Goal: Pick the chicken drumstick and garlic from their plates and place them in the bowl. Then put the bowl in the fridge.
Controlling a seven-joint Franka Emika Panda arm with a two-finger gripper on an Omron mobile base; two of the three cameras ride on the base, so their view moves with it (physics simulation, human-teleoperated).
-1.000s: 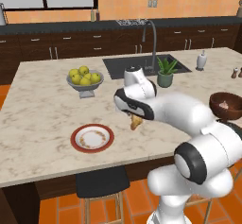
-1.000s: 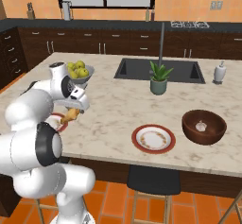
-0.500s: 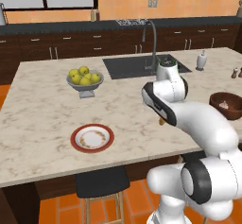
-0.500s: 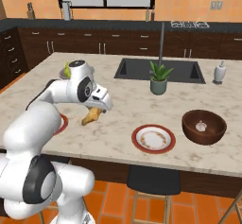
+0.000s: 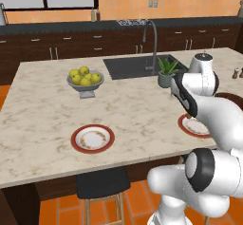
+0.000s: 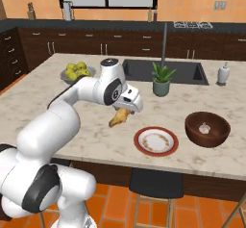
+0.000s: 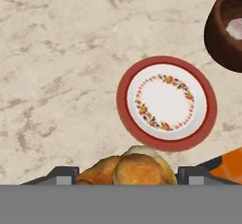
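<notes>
The garlic (image 6: 204,128) is seen in the bowl (image 6: 207,129). A plate (image 6: 155,141) is set just left of it, another plate (image 5: 93,138) farther left.

Drumstick (image 6: 119,118) in pincer (image 6: 126,110), garlic (image 6: 204,129) in bowl (image 6: 207,129)

Kitchen island and surroundings, seen from both sides.
A marbled worktop (image 5: 47,105) carries a grey footed bowl of yellow-green fruit (image 5: 85,80), a sunken dark sink (image 5: 133,66) with a tall curved tap (image 5: 153,41), a small potted plant (image 6: 162,80) beside the sink, and a white soap dispenser (image 6: 222,73); a black stool (image 5: 101,186) stands below on an orange tiled floor (image 5: 57,210).
</notes>
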